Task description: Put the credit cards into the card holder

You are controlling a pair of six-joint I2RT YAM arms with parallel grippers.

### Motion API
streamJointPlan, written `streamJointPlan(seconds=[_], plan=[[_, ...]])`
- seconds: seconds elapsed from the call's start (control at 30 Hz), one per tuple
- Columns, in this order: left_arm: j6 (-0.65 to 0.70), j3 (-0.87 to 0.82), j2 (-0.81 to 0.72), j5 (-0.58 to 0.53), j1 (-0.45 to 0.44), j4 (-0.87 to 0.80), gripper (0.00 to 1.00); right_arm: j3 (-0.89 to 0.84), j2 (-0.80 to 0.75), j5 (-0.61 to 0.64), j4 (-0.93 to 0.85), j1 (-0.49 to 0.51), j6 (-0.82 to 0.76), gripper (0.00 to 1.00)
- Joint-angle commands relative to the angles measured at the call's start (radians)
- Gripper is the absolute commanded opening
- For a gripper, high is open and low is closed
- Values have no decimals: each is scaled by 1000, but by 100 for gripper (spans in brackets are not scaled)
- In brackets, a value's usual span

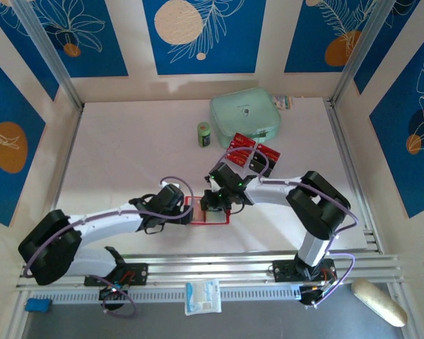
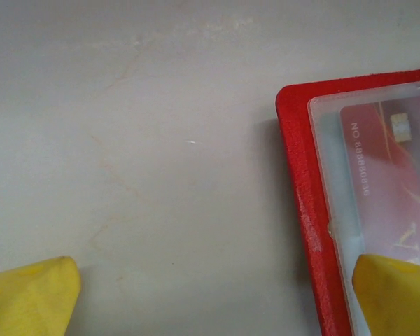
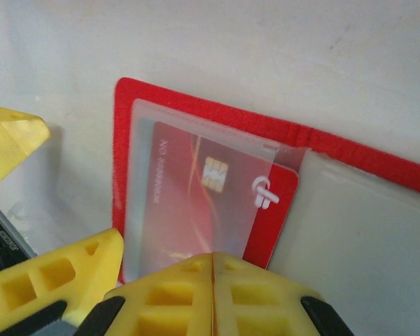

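Near edge of the table (image 1: 127, 155), about centre: the card holder (image 1: 198, 215) lies open and flat, red border up, pale pockets showing. One red card (image 3: 189, 203) sits under the clear pocket at the holder's left end, chip visible, with one corner sticking out past the pocket's edge.

Right gripper (image 3: 213, 294): yellow fingers pressed together, no gap, tips at the card's near edge. Cannot tell if they pinch the card.

Left gripper (image 2: 210, 301): jaws spread wide, nothing between them. One finger is over the holder's left edge, the other over bare table.

Toward the far edge, right of centre: a mint-green pouch (image 1: 245, 116), and just left of it a small green cylinder (image 1: 204, 134). Between pouch and holder, spare cards (image 1: 267, 154), red and black.
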Motion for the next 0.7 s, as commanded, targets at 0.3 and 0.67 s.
streamJointPlan(seconds=[0.3, 0.67], plan=[[-40, 8, 19, -51, 59, -90, 100, 8, -34, 46, -88, 4, -6, 5], [-37, -16, 86, -40, 62, -32, 100, 39, 36, 38, -79, 8, -17, 4]])
